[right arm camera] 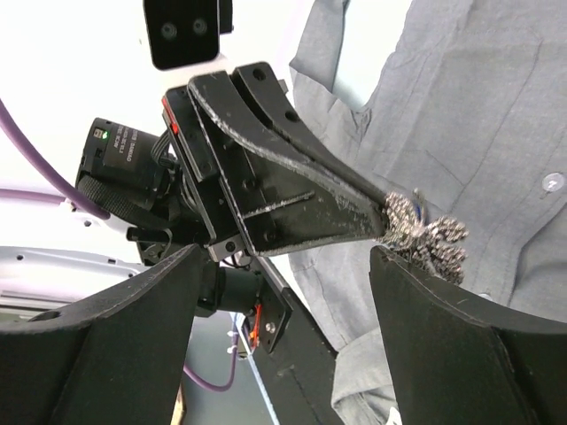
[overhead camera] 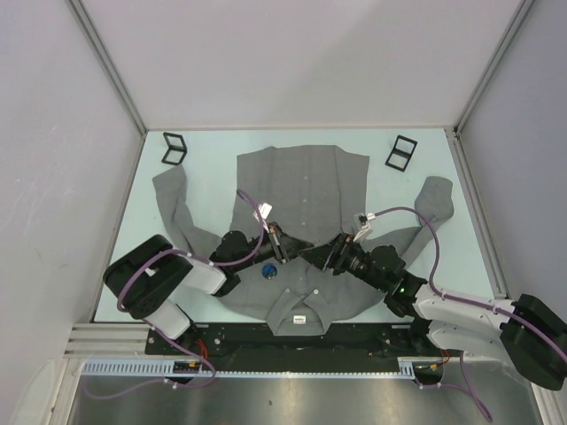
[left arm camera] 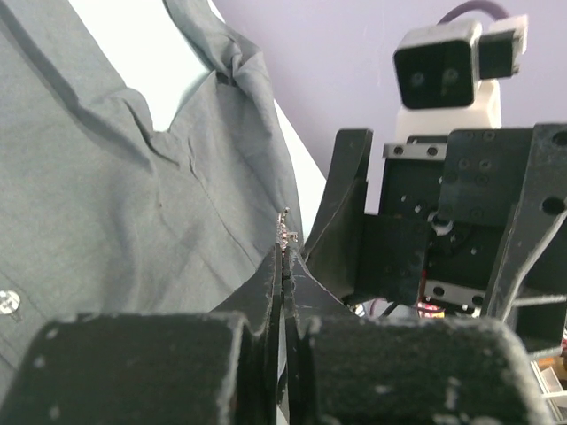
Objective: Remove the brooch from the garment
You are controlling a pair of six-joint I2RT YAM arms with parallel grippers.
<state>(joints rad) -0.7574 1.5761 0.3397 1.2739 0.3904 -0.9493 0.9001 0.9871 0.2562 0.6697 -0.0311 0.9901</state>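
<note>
On the pale bench (overhead camera: 213,146), the garment (overhead camera: 306,190) lies flat and face up. Its collar (overhead camera: 297,312) and white neck label (overhead camera: 299,319) sit at the near edge, its hem points to the far edge, and its 2 sleeves bend outward toward the left and right edges. It is a grey, collared shirt with small white buttons; 1 button (right arm camera: 554,181) shows plainly in the right wrist view. The cloth is creased around the chest.

The brooch (right arm camera: 427,237) is a small silvery cluster of glittering bits. It sits over the chest, near the middle of the garment. The left gripper (overhead camera: 282,244) has its jaws pressed together on the brooch, which juts from the very tips of the fingers. The brooch is free of the cloth.

The right gripper (overhead camera: 321,252) faces the left one from just beside it, jaws spread wide, both fingers to one side of the brooch and touching nothing.

A small dark blue disc (overhead camera: 268,272) rests on the garment below the left gripper. 2 black frames (overhead camera: 174,148) (overhead camera: 401,152) stand near the far corners.
</note>
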